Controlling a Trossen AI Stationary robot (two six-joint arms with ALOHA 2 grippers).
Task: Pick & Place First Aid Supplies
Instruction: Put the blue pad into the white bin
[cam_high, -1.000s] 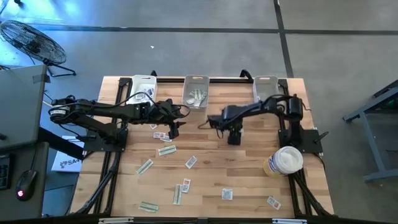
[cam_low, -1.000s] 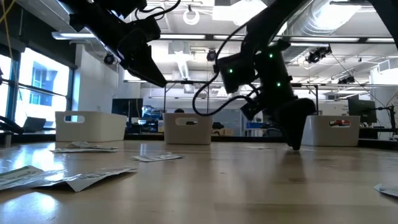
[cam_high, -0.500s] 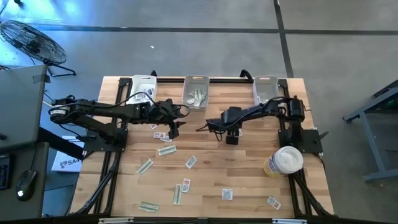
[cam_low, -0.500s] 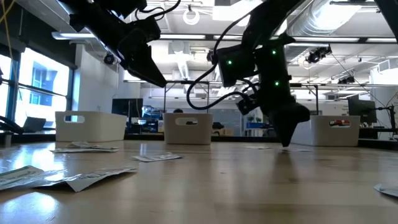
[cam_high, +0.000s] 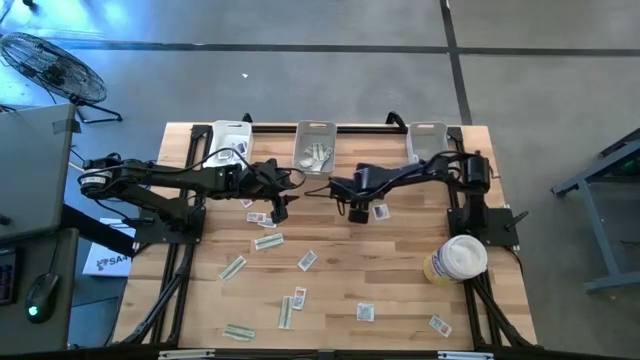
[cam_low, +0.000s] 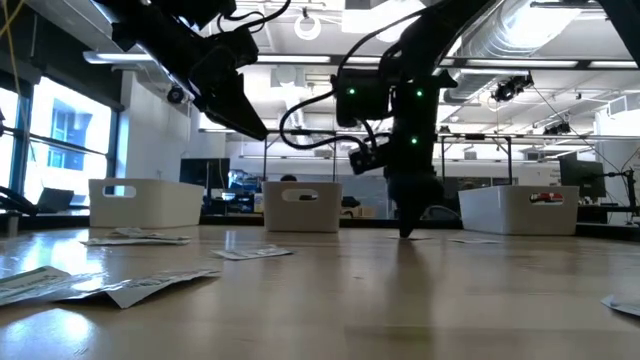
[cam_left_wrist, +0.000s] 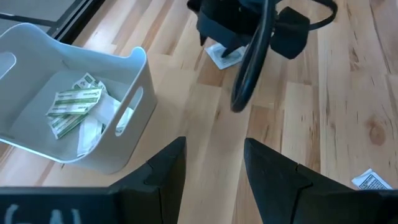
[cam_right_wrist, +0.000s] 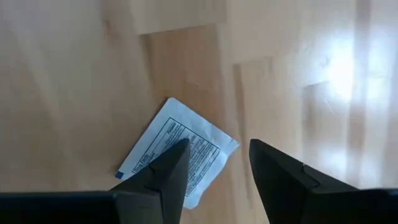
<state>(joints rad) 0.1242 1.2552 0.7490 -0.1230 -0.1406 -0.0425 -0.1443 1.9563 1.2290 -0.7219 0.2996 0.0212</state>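
Small flat packets lie scattered on the wooden table (cam_high: 400, 290), among them a white one (cam_high: 255, 217), a green strip (cam_high: 267, 241) and a white one with a blue mark (cam_right_wrist: 163, 149). My right gripper (cam_high: 357, 212) stands open and points steeply down just over that blue-marked packet (cam_high: 380, 211), at mid-table. One finger (cam_right_wrist: 168, 168) hides the packet's near edge. My left gripper (cam_left_wrist: 214, 155) hangs open above the table to the left (cam_high: 280, 205), holding nothing.
Three whitish bins stand along the far edge (cam_high: 232, 140) (cam_high: 315, 145) (cam_high: 428, 140); the middle one (cam_left_wrist: 134, 74) holds green strips and white packets. A white-and-yellow tub (cam_high: 458, 260) stands at the right. More packets lie near the front edge (cam_high: 365, 313) (cam_high: 239, 332).
My right gripper has gone toward the table's left edge and tipped to point more steeply down, still open. The blue-marked packet it stood over now shows beside it on the table. My left arm has kept still.
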